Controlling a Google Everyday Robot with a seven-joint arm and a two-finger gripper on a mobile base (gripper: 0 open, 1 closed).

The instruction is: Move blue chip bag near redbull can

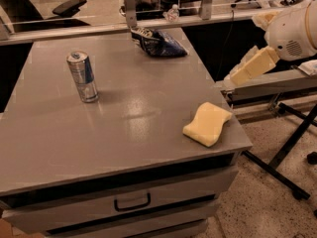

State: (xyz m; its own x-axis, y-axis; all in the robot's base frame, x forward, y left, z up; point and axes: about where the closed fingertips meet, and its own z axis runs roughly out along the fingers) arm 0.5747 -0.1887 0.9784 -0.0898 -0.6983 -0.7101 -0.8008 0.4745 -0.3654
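The blue chip bag lies crumpled at the far edge of the grey table, right of centre. The redbull can stands upright on the left part of the table, well apart from the bag. My arm comes in from the right edge with a white round joint. My gripper is at the end of its cream-coloured link, off the table's right side, above a grey bench. It is to the right of the bag and lower in the view, and touches nothing.
A pale yellow sponge lies near the table's front right corner. A grey bench on black legs stands right of the table. A railing with upright posts runs behind the far edge. Drawers are below the tabletop.
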